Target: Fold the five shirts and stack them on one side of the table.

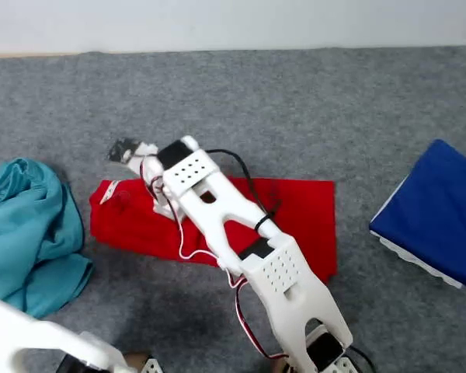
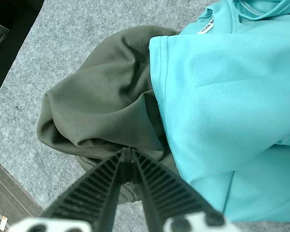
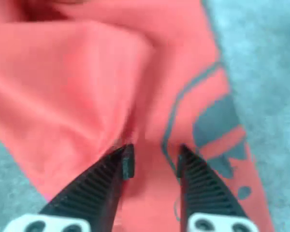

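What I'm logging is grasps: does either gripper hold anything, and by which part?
Right gripper: open over the red shirt, holding nothing. Left gripper: shut over the olive shirt; a pinch cannot be told.

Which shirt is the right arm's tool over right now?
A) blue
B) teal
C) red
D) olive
C: in the right wrist view the right tool sits with its jaws apart directly above the red shirt, which lies spread out in the middle of the table.
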Controlling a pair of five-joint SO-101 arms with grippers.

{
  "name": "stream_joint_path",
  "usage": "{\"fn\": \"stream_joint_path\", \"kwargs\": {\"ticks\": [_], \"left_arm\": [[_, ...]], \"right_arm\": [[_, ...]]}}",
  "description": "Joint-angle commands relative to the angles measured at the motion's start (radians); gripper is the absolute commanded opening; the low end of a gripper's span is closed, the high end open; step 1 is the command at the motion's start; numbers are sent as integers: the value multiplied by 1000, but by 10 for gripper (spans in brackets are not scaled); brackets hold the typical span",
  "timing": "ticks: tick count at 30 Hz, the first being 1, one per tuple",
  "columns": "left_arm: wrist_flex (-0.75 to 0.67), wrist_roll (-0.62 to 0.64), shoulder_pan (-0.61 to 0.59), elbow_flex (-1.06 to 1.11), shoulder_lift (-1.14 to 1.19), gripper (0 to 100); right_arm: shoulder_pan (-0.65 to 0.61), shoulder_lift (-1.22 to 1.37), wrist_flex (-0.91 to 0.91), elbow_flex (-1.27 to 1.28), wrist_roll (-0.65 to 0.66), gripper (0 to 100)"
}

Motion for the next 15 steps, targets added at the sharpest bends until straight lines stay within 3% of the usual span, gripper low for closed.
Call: {"fn": "stream_joint_path", "kwargs": {"ticks": [1,5,15], "left_arm": [[-20,9,5,-4,-21,8],[-20,9,5,-4,-21,8],[-17,9,25,-4,-21,8]], "right_arm": [[1,-18,73,-166,-40,173],[-39,-10,142,-295,-37,170],[-134,120,96,-311,-35,143]]}}
